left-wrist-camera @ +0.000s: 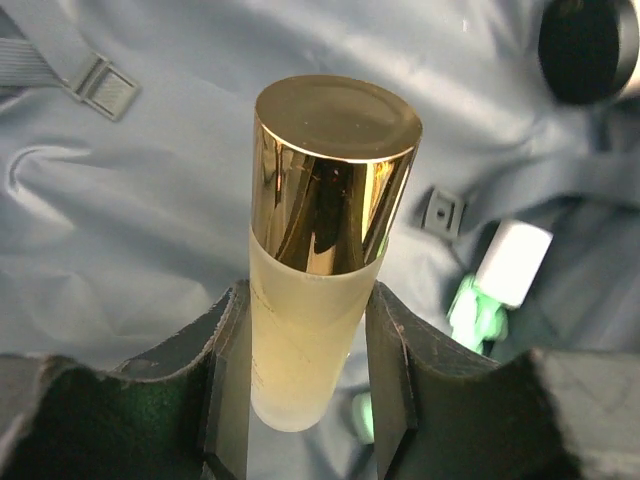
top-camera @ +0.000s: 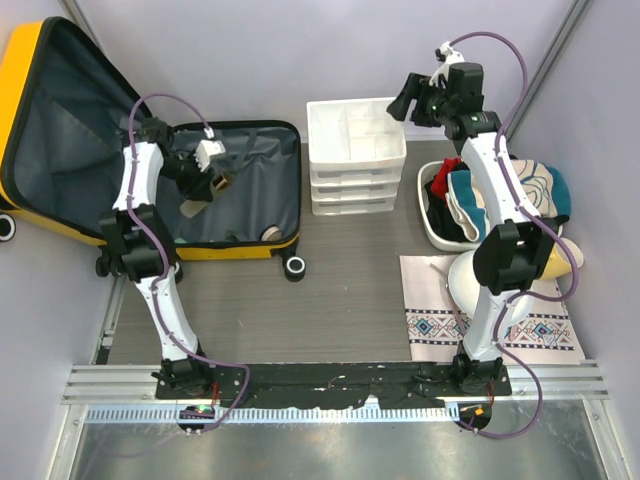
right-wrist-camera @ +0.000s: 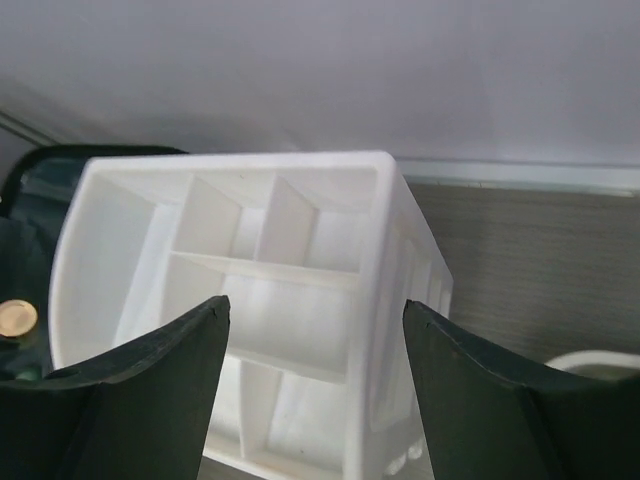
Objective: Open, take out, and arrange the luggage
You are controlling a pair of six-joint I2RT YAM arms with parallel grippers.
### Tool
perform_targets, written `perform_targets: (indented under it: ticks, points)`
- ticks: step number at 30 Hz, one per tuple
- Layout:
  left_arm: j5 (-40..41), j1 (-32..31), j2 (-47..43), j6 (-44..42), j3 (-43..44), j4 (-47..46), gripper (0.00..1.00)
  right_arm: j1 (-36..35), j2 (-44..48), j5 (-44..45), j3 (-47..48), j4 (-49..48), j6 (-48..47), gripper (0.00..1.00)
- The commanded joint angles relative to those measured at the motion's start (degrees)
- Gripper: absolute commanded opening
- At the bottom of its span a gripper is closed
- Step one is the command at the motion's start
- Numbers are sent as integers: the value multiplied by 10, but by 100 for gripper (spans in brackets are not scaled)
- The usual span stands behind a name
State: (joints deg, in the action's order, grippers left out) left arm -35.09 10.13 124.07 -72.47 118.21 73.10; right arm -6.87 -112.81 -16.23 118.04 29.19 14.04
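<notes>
Clamped between the dark pads of the left gripper, a frosted bottle with a shiny gold cap is held by the upper part of its body, the capped end pointed toward the wrist camera. Grey lining is spread behind the bottle, and on it a strap buckle, a round black object and a small white-and-green item can be made out. The luggage is laid open at the far left of the table: its yellow lid is propped up toward the left wall, its base is set flat with the lining exposed, and one black wheel is turned toward the middle of the table. The left gripper is held over this base. A round gold-topped item is seen in the near right corner of the base. The right gripper is spread wide with nothing between its fingers, and it is raised above the far right corner of the white drawer organizer, whose top tray is divided into compartments. To the right of the organizer, a white basin is filled with clothes, and a patterned mat is laid nearer the arm bases
</notes>
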Motion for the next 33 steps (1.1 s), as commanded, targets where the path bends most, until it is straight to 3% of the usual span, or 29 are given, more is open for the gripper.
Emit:
perform_targets:
  ticks: [1, 7, 13, 18, 21, 24, 29, 33]
  points:
    - [-95, -6, -69, 264, 19, -131, 0, 0, 77, -38, -55, -219, 61, 76]
    - [-149, -10, -109, 518, -13, -283, 0, -33, 48, -75, -38, -288, 110, 77]
    - [-177, -28, -168, 649, -88, -415, 0, -85, 30, -116, -45, -366, 128, 77]
    - [-170, -32, -203, 843, -157, -558, 0, -134, -10, -163, -32, -391, 142, 77]
    - [-167, -34, -206, 913, -170, -623, 0, -168, -34, -176, -31, -381, 108, 79]
    - [-167, -42, -210, 926, -168, -628, 0, -194, -54, -178, -18, -375, 96, 78]
    - [-200, -52, -221, 925, -165, -626, 0, -222, -93, -173, 17, -368, 76, 69]
    - [-216, -72, -239, 876, -162, -597, 0, -223, -98, -176, 29, -372, 82, 70]
